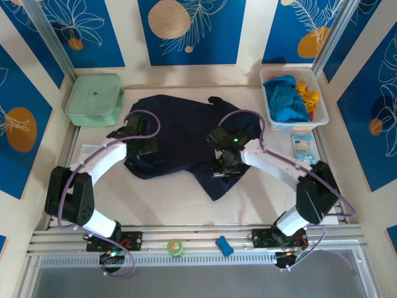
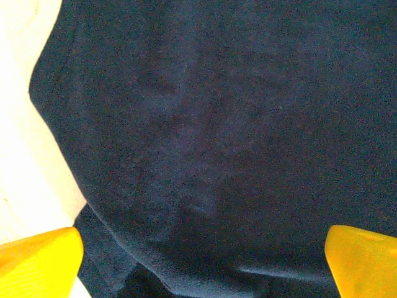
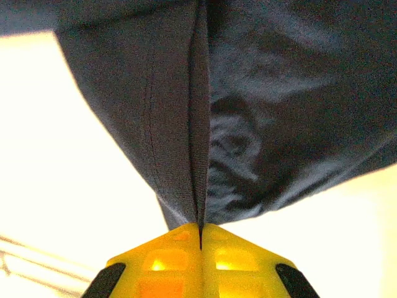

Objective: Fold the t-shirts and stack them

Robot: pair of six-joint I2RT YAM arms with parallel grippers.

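The large dark navy cloth t-shirt (image 1: 180,133) lies with its long axis left-right, one corner pointing nearward; right gripper (image 3: 200,233) pinches its fold tight, left gripper (image 2: 198,267) gapes wide, empty.

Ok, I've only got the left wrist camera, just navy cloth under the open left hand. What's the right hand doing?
Observer: The right hand is shut on the navy t-shirt, pinching a fold of cloth near its edge.
Operator: And the other shirts, are they out on the table?
Observer: No. The turquoise t-shirt and the orange-yellow t-shirt lie bunched in the white mesh basket at the far right of the table.
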